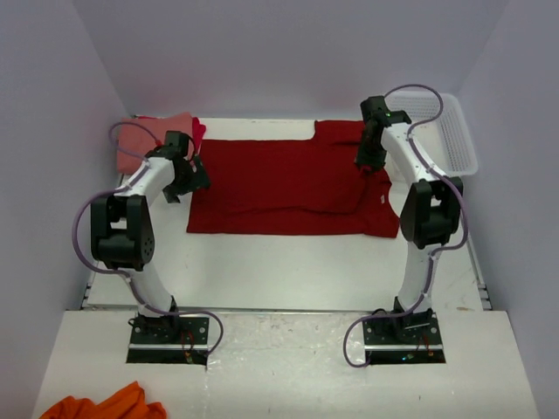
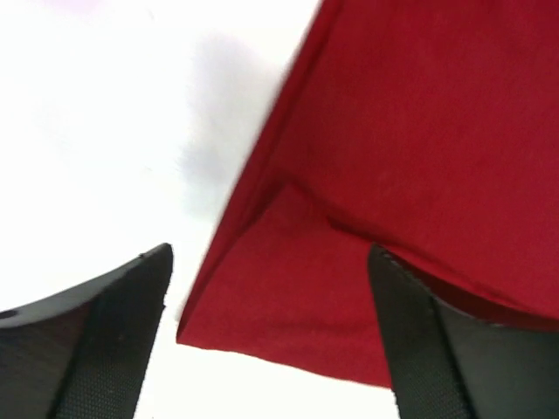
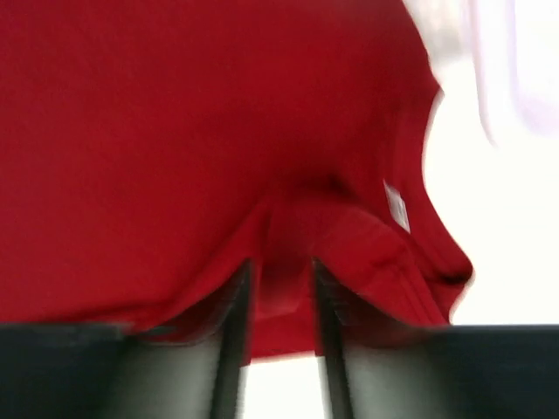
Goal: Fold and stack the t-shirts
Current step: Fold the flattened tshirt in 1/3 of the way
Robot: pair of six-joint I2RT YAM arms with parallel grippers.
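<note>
Top external view gives me the white desk [image 1: 288, 262], with the dark red shirt [image 1: 279, 188] spread flat across its far half. A pink shirt [image 1: 153, 131] and a brighter red shirt [image 1: 199, 129] sit bunched in the far left corner. My left gripper [image 2: 271, 262] hangs open over the dark red shirt's left corner. My right gripper [image 3: 278, 271] is partly open above the shirt near the white label [image 3: 396, 207].

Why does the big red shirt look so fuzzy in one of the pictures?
Right wrist view: the dark red shirt and its white label are smeared and blurry. Left wrist view: the table is washed out to glaring white, and the shirt's edge is soft. Top external view: sharp and evenly lit.
</note>
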